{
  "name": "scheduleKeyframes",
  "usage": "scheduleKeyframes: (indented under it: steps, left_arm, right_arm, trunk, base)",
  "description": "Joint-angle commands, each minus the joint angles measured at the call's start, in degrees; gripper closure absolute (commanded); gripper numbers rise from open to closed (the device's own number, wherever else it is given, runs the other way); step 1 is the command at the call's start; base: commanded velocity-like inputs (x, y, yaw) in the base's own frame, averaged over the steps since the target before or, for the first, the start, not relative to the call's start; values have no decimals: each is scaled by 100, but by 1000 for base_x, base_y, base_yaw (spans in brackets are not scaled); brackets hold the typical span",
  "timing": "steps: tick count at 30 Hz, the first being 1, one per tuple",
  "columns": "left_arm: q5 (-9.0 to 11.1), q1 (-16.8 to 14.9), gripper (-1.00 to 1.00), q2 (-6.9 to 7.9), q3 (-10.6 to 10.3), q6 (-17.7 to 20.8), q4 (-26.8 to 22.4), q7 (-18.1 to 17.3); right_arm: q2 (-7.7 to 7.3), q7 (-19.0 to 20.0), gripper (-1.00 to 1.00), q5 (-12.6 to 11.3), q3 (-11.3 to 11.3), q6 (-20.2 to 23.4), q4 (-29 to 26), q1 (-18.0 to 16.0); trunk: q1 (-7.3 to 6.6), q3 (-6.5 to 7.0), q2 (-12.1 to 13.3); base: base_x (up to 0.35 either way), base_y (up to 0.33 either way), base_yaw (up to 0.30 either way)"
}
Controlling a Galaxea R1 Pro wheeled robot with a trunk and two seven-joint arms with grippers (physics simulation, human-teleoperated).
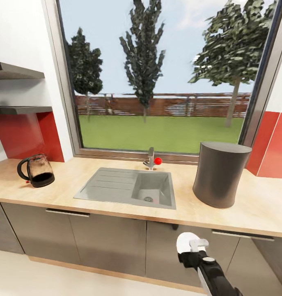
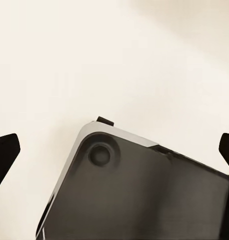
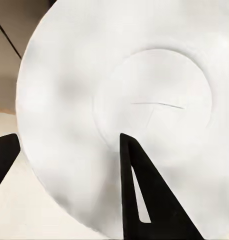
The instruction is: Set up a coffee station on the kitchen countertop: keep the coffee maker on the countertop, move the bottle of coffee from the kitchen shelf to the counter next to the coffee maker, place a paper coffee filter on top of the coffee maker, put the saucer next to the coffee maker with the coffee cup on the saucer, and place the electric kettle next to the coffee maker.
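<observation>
The tall dark coffee maker [image 1: 221, 173] stands on the right of the kitchen countertop [image 1: 116, 211]. Far to the left, near the red wall, sits the electric kettle [image 1: 37, 171]. Low in the head view, in front of the cabinets and below counter height, my right gripper [image 1: 194, 248] is shut on the rim of the white saucer [image 1: 185, 241]. In the right wrist view the saucer [image 3: 94, 90] is tilted, with one finger [image 3: 144, 195] across its face. My left gripper [image 2: 119, 137] is open and holds nothing. The kitchen shelf [image 1: 17, 109] is at the upper left. The bottle of coffee, paper coffee filter and coffee cup are out of view.
A steel sink [image 1: 112, 185] with a red-knobbed tap [image 1: 151, 159] is set into the counter between kettle and coffee maker. Grey cabinet doors [image 1: 108, 242] run under the counter. A big window [image 1: 157, 78] lies behind. The left wrist view looks down on pale floor and my own base [image 2: 139, 195].
</observation>
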Motion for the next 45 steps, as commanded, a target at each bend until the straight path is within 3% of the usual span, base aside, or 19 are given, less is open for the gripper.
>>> scheduleKeyframes:
  steps: [1, 8, 11, 12, 13, 15, 16, 18, 19, 21, 28, 36, 39, 45]
  left_arm:
    - [-14, -1, -100, -1, 44, -15, 3, -8]
    - [-15, -1, -100, 0, 37, -12, -1, -8]
    - [-15, -1, -100, 0, 42, -12, -5, -8]
    - [-15, -1, -100, 0, 43, -12, -5, -8]
    - [-15, -1, -100, 0, 43, -12, -5, -8]
    - [-15, -1, -100, 0, 43, -12, -6, -8]
    - [-15, -1, -100, 0, 49, -8, -6, -8]
    - [-15, -1, -100, 0, 51, -8, -6, -8]
    - [-10, -1, -100, 0, 52, -4, -6, -8]
    - [-12, -1, -100, 0, 52, 15, -6, -8]
    - [-10, -1, -100, 0, 55, 30, -6, -8]
    - [-6, -1, -100, 5, 64, 30, -6, -3]
    - [-6, -1, -100, 38, 69, 31, -7, 0]
    - [-6, -1, -100, 43, 70, 26, -9, 0]
  right_arm:
    - [46, 18, 100, 64, -9, 153, -187, 1]
    - [540, -22, 100, 127, -3, 1402, -1657, 5]
    - [742, -71, 100, 149, 1, 2187, -2211, -80]
    - [835, -143, 100, 188, 5, 2945, -2447, -456]
    - [838, -167, 100, 195, 5, 3167, -2478, -603]
    - [838, -210, 100, 204, 6, 3167, -2510, -895]
    - [838, -240, 100, 212, 6, 3167, -2509, -1409]
    - [838, -267, 100, 207, 6, 3167, -2474, -1732]
    - [838, -293, 100, 214, 6, 3167, -2406, -2087]
    - [838, -309, 100, 505, -2, 3167, -1176, -2812]
    - [791, -315, 100, 627, -25, 3167, 769, -3755]
    - [494, -314, 100, 621, -26, 3167, 1444, -4006]
    - [331, -300, 100, 618, -24, 3167, 2052, -4018]
    - [196, -238, 100, 609, -27, 3167, 2556, -4016]
  trunk:
    - [2, -3, -3]
    - [2, -3, -3]
    - [2, -3, -3]
    - [2, -3, -3]
    - [2, -3, -3]
    - [2, -3, -3]
    - [2, -3, -3]
    - [2, -3, -3]
    - [2, -3, -3]
    - [2, -3, -3]
    - [2, -3, -3]
    - [2, -3, -3]
    - [2, -3, -3]
    - [2, -3, -3]
  base:
    - [0, 0, 0]
    - [0, 0, 0]
    - [0, 0, 0]
    - [0, 0, 0]
    - [0, 0, 0]
    - [0, 0, 0]
    - [0, 0, 0]
    - [0, 0, 0]
    - [0, 0, 0]
    - [0, 0, 0]
    - [0, 0, 0]
    - [0, 0, 0]
    - [0, 0, 0]
    - [0, 0, 0]
